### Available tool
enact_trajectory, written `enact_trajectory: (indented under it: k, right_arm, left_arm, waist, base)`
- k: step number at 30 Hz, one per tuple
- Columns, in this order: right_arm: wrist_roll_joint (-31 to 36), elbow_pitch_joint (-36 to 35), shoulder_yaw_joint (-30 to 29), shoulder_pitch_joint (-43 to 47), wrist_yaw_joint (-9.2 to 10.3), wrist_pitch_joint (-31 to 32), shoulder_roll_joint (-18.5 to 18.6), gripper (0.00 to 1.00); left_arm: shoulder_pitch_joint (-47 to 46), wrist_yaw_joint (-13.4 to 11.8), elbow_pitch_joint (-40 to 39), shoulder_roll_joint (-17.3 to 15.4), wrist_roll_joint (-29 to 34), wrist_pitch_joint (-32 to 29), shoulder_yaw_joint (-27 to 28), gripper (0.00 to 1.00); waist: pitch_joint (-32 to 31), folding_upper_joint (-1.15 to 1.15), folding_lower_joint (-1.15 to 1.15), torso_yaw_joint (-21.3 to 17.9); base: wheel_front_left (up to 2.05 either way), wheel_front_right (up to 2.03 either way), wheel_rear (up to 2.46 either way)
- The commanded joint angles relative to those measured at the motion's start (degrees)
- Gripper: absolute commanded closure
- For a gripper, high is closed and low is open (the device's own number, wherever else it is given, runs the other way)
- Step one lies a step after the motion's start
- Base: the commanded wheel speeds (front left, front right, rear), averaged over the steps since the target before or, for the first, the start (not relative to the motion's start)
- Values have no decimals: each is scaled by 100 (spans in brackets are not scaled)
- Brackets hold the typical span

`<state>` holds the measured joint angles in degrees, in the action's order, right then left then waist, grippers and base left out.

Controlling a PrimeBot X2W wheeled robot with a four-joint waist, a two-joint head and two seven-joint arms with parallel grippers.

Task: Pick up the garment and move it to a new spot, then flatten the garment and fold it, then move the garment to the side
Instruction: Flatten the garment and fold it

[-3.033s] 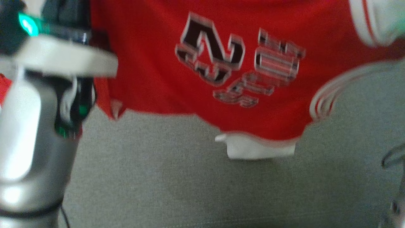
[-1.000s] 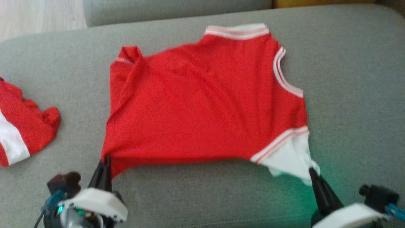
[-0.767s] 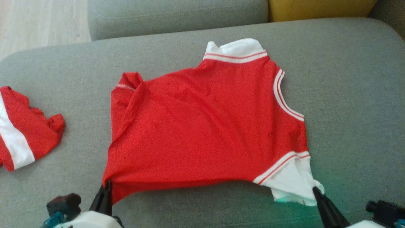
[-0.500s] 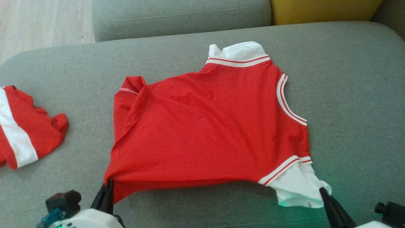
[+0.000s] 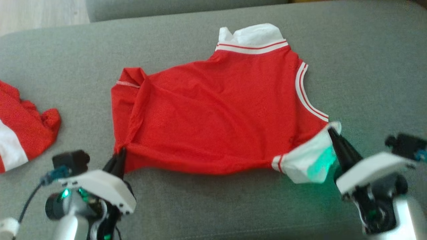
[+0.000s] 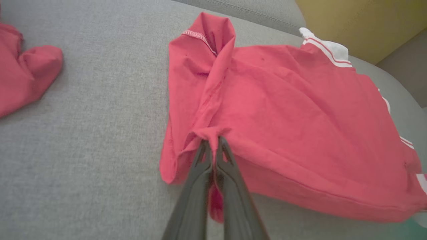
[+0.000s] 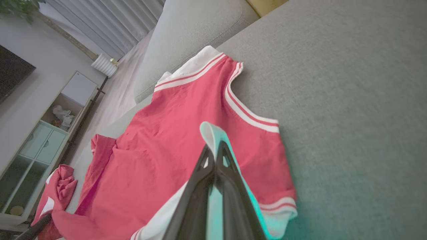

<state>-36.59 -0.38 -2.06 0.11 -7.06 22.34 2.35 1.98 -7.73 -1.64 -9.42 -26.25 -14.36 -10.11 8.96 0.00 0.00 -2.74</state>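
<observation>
The garment (image 5: pixel 217 113) is a red jersey with white, red-striped sleeves, lying spread on the grey sofa seat (image 5: pixel 367 66). My left gripper (image 5: pixel 120 153) is shut on the garment's near left hem corner, pinching a bunch of red cloth (image 6: pixel 213 133). My right gripper (image 5: pixel 330 130) is shut on the white near right sleeve (image 5: pixel 310 160), which it folds back over the red body (image 7: pixel 166 150). The far white sleeve (image 5: pixel 253 35) lies flat at the top. The far left hem corner (image 5: pixel 130 76) is curled over.
A second red and white garment (image 5: pixel 23 130) lies crumpled at the seat's left edge. The sofa backrest (image 5: pixel 166 6) runs along the top, wood floor (image 5: pixel 33 13) shows at the top left. A cabinet (image 7: pixel 40 133) stands beyond the sofa in the right wrist view.
My right gripper has come down and carried the white sleeve inward over the red body. The left gripper keeps its pinch on the hem. The head camera has shifted.
</observation>
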Motion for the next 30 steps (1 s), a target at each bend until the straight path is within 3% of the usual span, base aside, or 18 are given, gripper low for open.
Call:
enact_trajectory:
  k: [1,6,15,16,17,18,19,24,25,30]
  right_arm:
    - [133,21,170,-534,-43,75,61,100]
    - [103,455,268,-1224,-43,33,156,100]
    - [51,1602,850,-2333,-43,-599,554,100]
    - [34,1708,928,-2397,-43,-694,593,96]
    - [-9,1804,993,-2447,-43,-791,616,47]
    - [-39,1895,1058,-2483,-43,-886,648,0]
    - [-68,1967,1114,-2508,-43,-995,679,0]
    - [-120,1952,1389,-2473,-43,-1842,815,0]
    - [92,1805,1494,-2376,-43,-2315,967,0]
    - [958,1292,1430,-1970,-43,-3292,1184,0]
  left_arm:
    - [-483,48,-60,-122,-54,-17,254,100]
    - [-874,96,206,-116,-118,46,309,100]
    - [-1506,299,1138,4,-329,209,311,100]
    - [-1540,333,1220,26,-359,230,301,100]
    - [-1568,366,1292,58,-401,259,300,100]
    - [-1589,393,1352,74,-414,308,295,61]
    - [-1599,418,1403,80,-407,363,281,0]
    - [-1492,416,1395,169,-322,1011,334,0]
    - [-1377,359,1275,203,-197,1444,363,0]
    - [-1057,78,895,237,318,2534,379,0]
  waist:
    - [149,0,0,-4]
    - [347,0,0,36]
    - [697,0,0,129]
    - [724,0,0,138]
    - [744,0,0,149]
    - [752,0,0,159]
    - [760,0,0,168]
    - [732,0,0,162]
    - [683,0,0,157]
    - [551,0,0,135]
  base:
    - [0,0,0]
    - [0,0,0]
    - [0,0,0]
    - [0,0,0]
    - [0,0,0]
    - [0,0,0]
    - [0,0,0]
    - [0,0,0]
    - [0,0,0]
    - [0,0,0]
